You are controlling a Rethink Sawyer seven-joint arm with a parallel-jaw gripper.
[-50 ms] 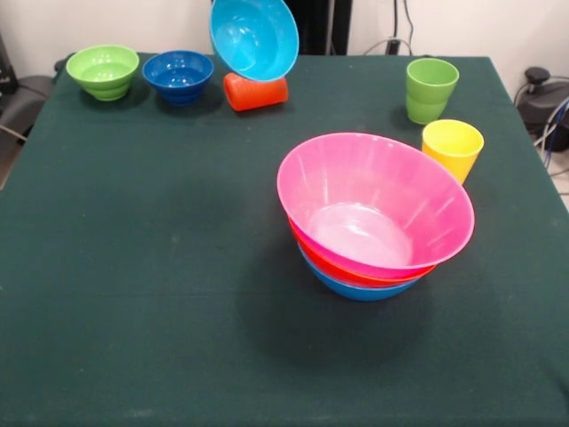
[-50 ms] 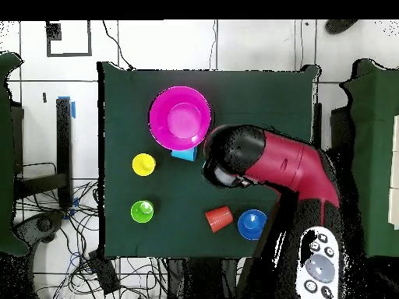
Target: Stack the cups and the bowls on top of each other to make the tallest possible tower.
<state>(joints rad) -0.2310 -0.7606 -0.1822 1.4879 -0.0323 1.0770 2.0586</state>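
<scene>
Tower (image 1: 375,213): pink bowl (image 1: 356,182) over orange (image 1: 356,269) over blue (image 1: 360,290), mid-surface (image 1: 133,267). Light blue bowl (image 1: 254,36): tilted in the air, above the orange cup (image 1: 255,92) lying on its side. Hand: fingers can't be made out; gripper shut, going by the bowl held in the air. Green bowl (image 1: 103,70), dark blue bowl (image 1: 178,76), green cup (image 1: 430,89), yellow cup (image 1: 452,148): upright, apart from the tower.

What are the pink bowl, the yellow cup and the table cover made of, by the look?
Pink bowl: looks like thin glossy plastic; it shows sheen streaks, and its base looks paler, perhaps slightly translucent. Yellow cup: likely the same kind of plastic, smooth, evenly coloured, faintly shiny. Table cover: dark green cloth, matte, probably felt or a similar fabric; no glare anywhere.
</scene>
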